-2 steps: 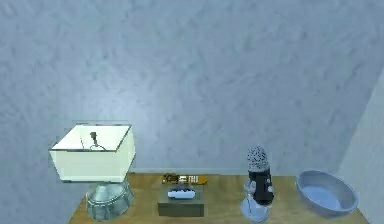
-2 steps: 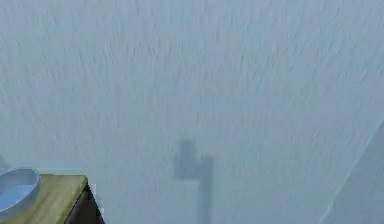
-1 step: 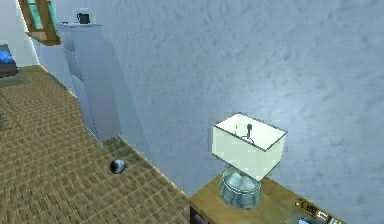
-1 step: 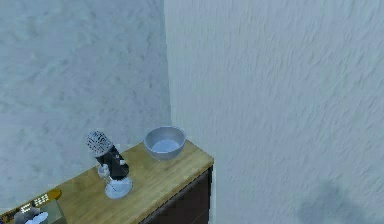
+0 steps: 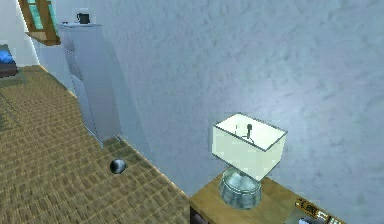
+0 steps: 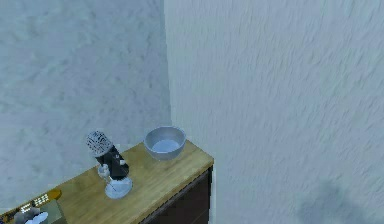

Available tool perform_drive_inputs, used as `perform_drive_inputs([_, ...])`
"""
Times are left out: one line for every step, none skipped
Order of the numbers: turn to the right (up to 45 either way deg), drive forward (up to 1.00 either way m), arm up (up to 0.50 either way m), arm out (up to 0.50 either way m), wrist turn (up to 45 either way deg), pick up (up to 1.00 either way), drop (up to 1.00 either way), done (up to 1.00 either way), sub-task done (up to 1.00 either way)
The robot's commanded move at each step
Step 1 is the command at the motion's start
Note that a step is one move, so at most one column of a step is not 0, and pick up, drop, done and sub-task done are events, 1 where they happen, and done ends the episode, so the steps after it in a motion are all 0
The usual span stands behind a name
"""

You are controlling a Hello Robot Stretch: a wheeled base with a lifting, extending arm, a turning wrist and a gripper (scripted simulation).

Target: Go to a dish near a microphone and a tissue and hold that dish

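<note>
A pale blue-grey bowl-shaped dish (image 6: 164, 142) sits near the far end of a wooden cabinet top (image 6: 150, 185) in the arm side view. Close beside it, toward that view's left, a microphone (image 6: 108, 162) with a mesh head leans on a small white base. At the bottom left corner of the same cabinet top lies a boxy thing (image 6: 35, 211) with a patterned top, too small to name.
In the forward view a lamp (image 5: 247, 152) with a square cream shade stands on a wooden tabletop (image 5: 215, 205) at the bottom. A tall white cabinet (image 5: 93, 75) lines the blue-grey wall, a dark item (image 5: 83, 17) on top. A small round grey object (image 5: 118, 165) lies on the brown floor.
</note>
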Motion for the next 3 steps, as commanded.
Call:
perform_drive_inputs([0.0, 0.00, 0.36, 0.00, 0.0, 0.00, 0.00, 0.00, 0.00])
perform_drive_inputs([0.0, 0.00, 0.00, 0.44, 0.0, 0.00, 0.00, 0.00, 0.00])
perform_drive_inputs([0.0, 0.00, 0.00, 0.00, 45.0, 0.00, 0.00, 0.00, 0.00])
